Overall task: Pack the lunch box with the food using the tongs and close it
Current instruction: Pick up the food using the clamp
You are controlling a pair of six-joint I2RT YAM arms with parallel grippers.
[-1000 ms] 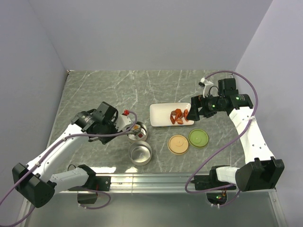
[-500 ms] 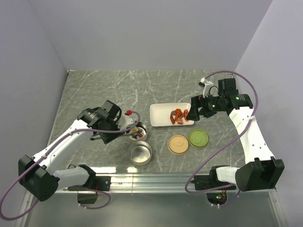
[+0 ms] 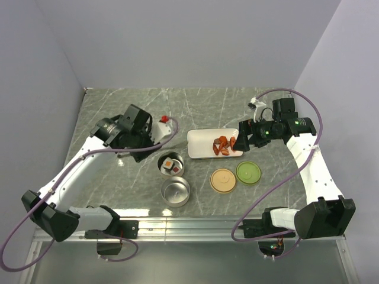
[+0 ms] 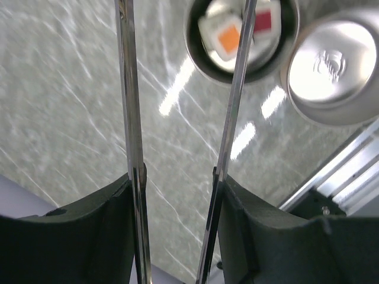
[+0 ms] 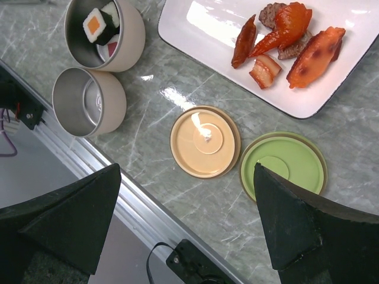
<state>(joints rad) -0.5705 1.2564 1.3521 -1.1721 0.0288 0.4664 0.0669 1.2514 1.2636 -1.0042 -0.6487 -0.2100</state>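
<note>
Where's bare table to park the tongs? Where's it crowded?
Bare: far strip of table behind the white plate; also the patch left of the sushi tin and empty tin. Crowded: near centre, both tins, tan lid and green lid packed close, near side of the plate.

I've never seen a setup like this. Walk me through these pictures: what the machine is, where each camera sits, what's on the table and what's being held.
These are two white-and-black robot arms bolted at the near edge of a grey marbled table. The wide picture looks down from above and behind them. The other two come from a camera on each wrist, so dark fingers frame those views. The left gripper holds long silver metal tongs, their tips near a round metal tin with white sushi-like blocks inside. Beside it stands an empty round metal tin. The right gripper is open and empty; its camera sees a tan round lid and a green round lid. A white rectangular plate carries orange-red food chunks.
</note>
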